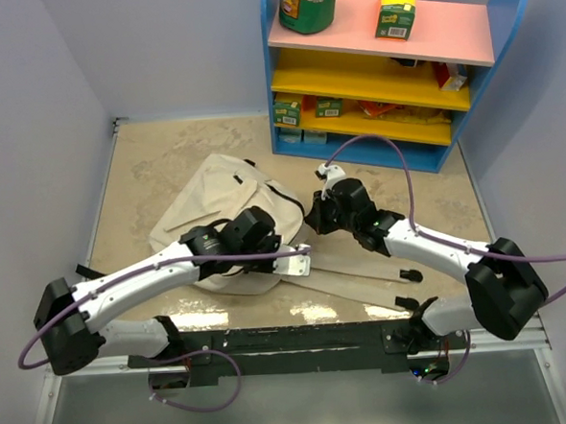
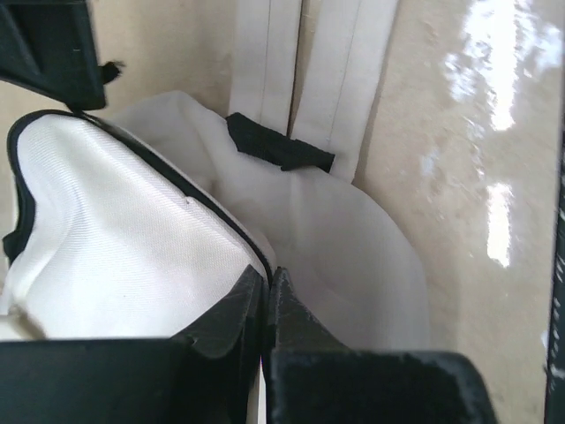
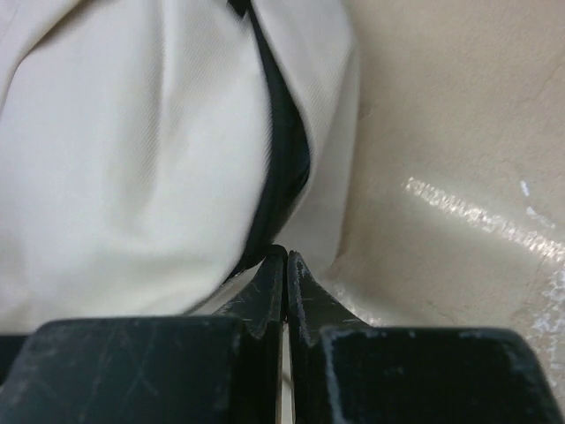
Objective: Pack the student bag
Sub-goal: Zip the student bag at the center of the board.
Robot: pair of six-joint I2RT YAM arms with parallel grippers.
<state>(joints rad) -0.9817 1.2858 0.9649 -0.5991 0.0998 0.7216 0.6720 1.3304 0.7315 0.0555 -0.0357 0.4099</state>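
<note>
No legible text, printing on shelf box (image 1: 396, 8) and jar (image 1: 308, 4) too small to read

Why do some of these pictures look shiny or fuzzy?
Top view: evenly lit and sharp, with a pale sheen on the table at its near edge. Left wrist view: bright glare streaks on the tabletop, student bag lining washed out. Right wrist view: bag fabric blurred up close, one thin glare streak.

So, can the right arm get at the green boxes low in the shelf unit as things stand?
Probably not yet: the right gripper is shut on the student bag's dark rim and must let go first. Otherwise the table toward the green boxes looks free.
</note>
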